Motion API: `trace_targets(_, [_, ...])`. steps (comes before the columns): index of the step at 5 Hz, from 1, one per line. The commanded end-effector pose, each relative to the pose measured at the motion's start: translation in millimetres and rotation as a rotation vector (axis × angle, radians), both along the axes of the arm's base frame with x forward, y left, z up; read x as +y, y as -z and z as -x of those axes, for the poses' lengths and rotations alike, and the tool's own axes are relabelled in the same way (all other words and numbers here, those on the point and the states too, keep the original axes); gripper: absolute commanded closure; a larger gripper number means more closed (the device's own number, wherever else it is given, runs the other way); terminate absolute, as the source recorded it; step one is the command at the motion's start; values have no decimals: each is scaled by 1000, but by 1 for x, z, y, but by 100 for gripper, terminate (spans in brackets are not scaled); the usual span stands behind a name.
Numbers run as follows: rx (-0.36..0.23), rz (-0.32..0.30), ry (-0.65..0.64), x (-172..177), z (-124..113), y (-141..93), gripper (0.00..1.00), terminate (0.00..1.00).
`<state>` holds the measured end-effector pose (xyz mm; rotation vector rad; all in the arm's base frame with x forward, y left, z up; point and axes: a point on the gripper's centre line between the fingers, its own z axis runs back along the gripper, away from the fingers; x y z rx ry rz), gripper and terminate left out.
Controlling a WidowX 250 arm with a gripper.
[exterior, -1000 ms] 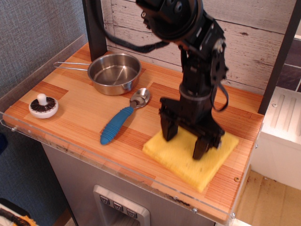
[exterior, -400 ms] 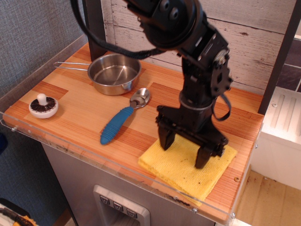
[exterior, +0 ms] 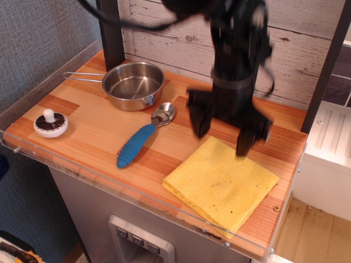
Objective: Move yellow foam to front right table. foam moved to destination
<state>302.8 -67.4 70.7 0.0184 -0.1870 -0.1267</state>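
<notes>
Where planks back it, table (exterior: 88,126).

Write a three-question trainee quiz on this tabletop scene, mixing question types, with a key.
1. True or false: the black gripper is clamped on the flat square yellow foam.
2. Which lies nearest the foam? A) round steel pot B) blue-handled metal spoon C) white-stemmed toy mushroom
3. Fill in: the foam lies at the wooden table's front ____ corner.

Key: 1 false, it hangs open above the foam; 2 B; 3 right.
</notes>
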Motion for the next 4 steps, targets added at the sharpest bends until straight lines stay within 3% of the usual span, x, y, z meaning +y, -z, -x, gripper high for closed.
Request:
trace_targets(1, [-44,26,44,18,8,-53,0,0])
trace_targets(3, [-17,20,55,24,9,-50,0,0])
trace_targets(4, [-17,20,55,24,9,-50,0,100])
